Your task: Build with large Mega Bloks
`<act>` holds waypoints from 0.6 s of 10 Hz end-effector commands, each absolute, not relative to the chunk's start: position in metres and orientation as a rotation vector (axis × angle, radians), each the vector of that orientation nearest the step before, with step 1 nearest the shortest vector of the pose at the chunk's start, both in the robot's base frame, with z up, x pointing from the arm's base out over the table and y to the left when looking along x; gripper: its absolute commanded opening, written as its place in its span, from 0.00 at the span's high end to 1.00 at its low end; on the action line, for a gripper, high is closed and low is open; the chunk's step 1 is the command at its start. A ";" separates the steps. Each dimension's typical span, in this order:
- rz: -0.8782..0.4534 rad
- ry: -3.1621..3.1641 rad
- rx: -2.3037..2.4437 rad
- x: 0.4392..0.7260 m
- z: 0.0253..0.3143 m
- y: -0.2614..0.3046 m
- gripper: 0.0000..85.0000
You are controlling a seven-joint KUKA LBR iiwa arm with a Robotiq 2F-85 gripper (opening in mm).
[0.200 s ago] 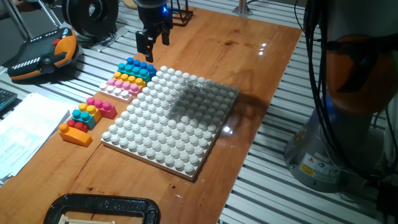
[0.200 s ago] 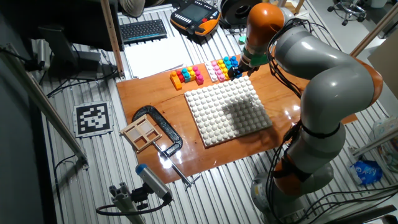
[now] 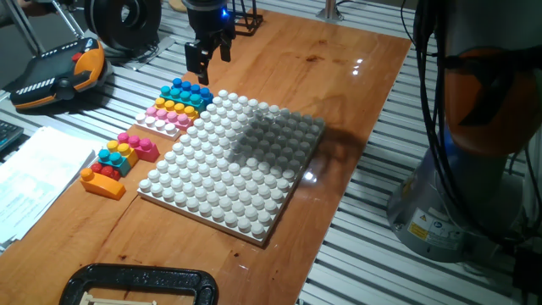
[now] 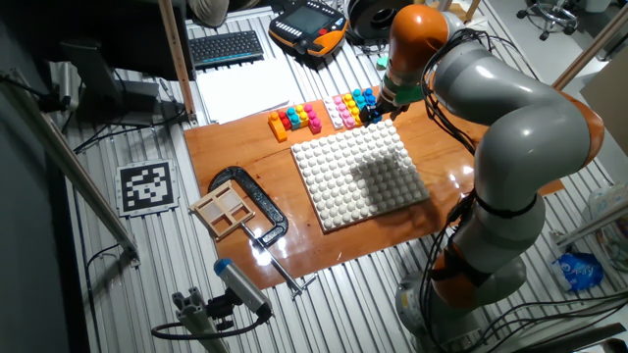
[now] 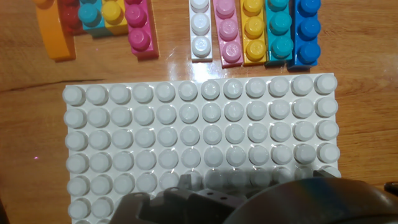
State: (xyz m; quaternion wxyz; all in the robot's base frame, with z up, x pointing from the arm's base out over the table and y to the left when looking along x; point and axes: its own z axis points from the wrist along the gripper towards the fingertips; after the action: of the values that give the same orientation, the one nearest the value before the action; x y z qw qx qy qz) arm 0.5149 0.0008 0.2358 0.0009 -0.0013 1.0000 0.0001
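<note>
Chunky plastic Mega Bloks in dark blue, cyan, yellow and pink are lying side by side in a row on the wooden counter, near the big white studded baseplate, while the black pincer is hovering above them, fingers parted and gripping nothing.

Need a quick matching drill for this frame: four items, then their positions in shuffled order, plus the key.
Items:
1. dark blue brick
2. white baseplate
3. orange brick
4. gripper

Places:
A. middle of the wooden table
B. in the separate cluster near the papers
C. above the far end of the brick row
D. end of the row, under the gripper

Pairs: 1-D, 2-A, 3-B, 4-C
</note>
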 end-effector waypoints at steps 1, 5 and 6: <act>0.106 3.176 -0.071 0.515 0.236 0.000 1.00; 0.104 3.178 -0.066 0.514 0.238 0.000 1.00; 0.103 3.176 -0.064 0.514 0.239 -0.001 1.00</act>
State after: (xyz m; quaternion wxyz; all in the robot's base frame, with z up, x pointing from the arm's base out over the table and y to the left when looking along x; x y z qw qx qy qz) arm 0.5145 -0.0010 0.2387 -0.0183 -0.0203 0.9991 0.0325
